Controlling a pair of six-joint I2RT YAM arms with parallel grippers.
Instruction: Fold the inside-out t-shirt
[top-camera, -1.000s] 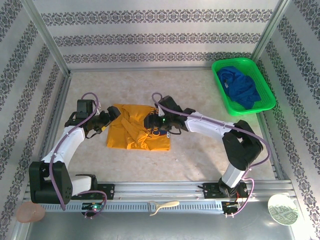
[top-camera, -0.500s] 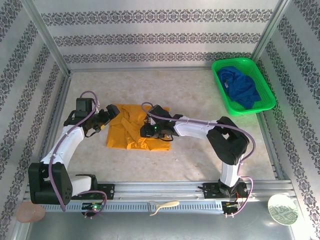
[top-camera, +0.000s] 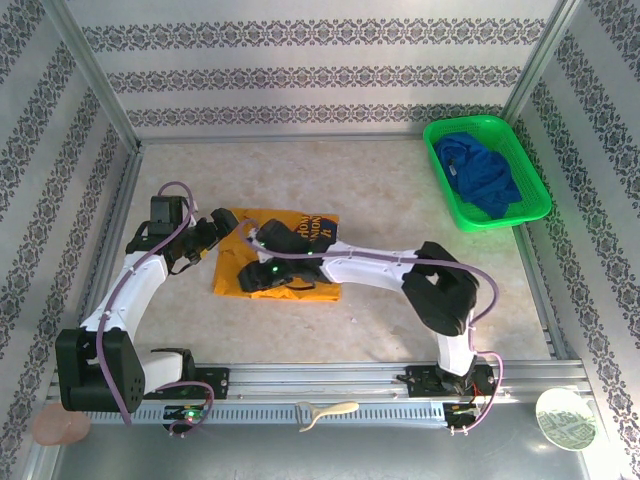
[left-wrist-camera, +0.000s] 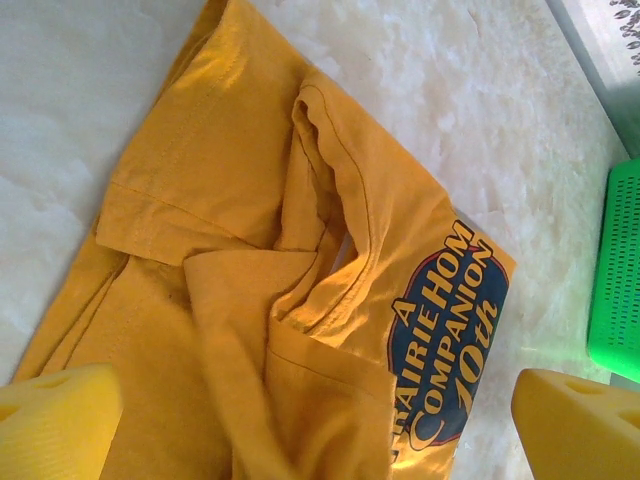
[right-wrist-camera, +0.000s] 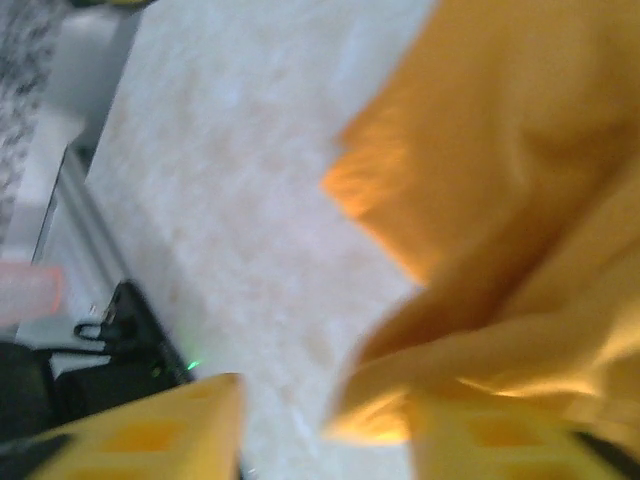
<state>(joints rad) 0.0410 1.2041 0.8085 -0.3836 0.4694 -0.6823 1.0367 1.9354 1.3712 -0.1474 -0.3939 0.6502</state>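
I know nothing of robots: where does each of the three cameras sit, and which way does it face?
Top external: above and behind, looking down on the pale marbled table; both arms, left tool and right tool at the orange-yellow cotton t-shirt.
Left wrist: over the t-shirt, looking down at its print; open yellow fingers.
Right wrist: low, facing the near rail; yellow fingers.
Shared: top and left wrist show the green plastic basket.
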